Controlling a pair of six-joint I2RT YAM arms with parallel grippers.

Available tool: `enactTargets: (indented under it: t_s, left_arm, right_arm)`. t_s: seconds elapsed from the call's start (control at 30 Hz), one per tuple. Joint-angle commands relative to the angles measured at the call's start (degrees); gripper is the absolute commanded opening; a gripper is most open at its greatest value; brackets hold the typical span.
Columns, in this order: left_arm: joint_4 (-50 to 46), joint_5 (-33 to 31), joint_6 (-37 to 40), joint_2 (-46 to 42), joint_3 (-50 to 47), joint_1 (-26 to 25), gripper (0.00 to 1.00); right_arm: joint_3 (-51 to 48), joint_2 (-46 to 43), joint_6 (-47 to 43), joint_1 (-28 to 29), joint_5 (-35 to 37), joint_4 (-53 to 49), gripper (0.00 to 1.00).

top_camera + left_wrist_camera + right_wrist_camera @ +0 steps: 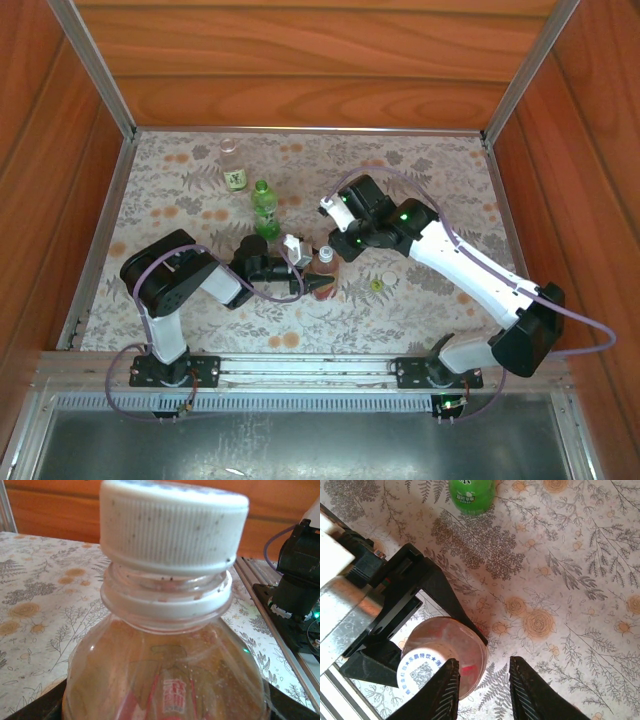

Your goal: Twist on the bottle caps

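Far left of centre stood the clear labelled bottle [233, 170], and just nearer and to its right the green bottle [263, 205]; both were uncapped, the green one close beside my left tool.

My left tool [320, 278] was clamped on the amber bottle [165, 680], its black jaws either side of the lower body, holding the bottle upright near the middle of the table [180, 190]. I judged this bottle light and thin-walled, likely to give if squeezed harder, so a low hold on the body suited it.

The white cap [172, 525] sat on its neck with thread showing beneath, hence probably not fully screwed home. Its ribbed skirt looked stiff and easy to grip. I would take it across the ribs from above, since the smooth printed top offers no purchase.

My right tool [485, 665] hung above with its fingers [445, 690] apart, part of the amber bottle and bare table in the gap, the cap just left of it.

Further right, a yellow-green cap [376, 285] lay loose on the table.
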Motion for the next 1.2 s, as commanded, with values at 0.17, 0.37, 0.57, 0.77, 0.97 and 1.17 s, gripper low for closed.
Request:
enactTargets:
  t_s: [0.17,0.37,0.57,0.77,0.97,1.17]
  left_arm:
    - [-3.99,1.94,-0.68,1.58,-0.18,0.49,0.6]
    - [-3.92,1.92,-0.68,1.51,-0.17,0.45,0.6]
    - [-3.97,1.99,-0.65,1.6,-0.09,0.51,0.6]
    - [-3.96,1.87,-0.5,1.34,-0.35,0.51,0.6]
    - [-3.94,1.88,-0.42,1.27,-0.42,0.48,0.6]
    - [-3.94,1.65,-0.44,1.15,-0.52,0.51,0.6]
  right_arm:
    - [0.23,0.0,0.95,-0.2,-0.79,-0.86,0.32]
    - [1.47,-2.47,1.39,-0.19,-1.7,0.45,0.36]
    - [0.17,-0.27,1.29,-0.18,-3.45,1.21,0.36]
    - [-1.75,1.8,1.12,-0.29,-3.05,0.01,0.31]
    - [-2.08,1.97,0.54,-0.19,-6.09,-1.95,0.26]
    - [0.48,1.29,1.75,-0.12,-7.55,-2.97,0.33]
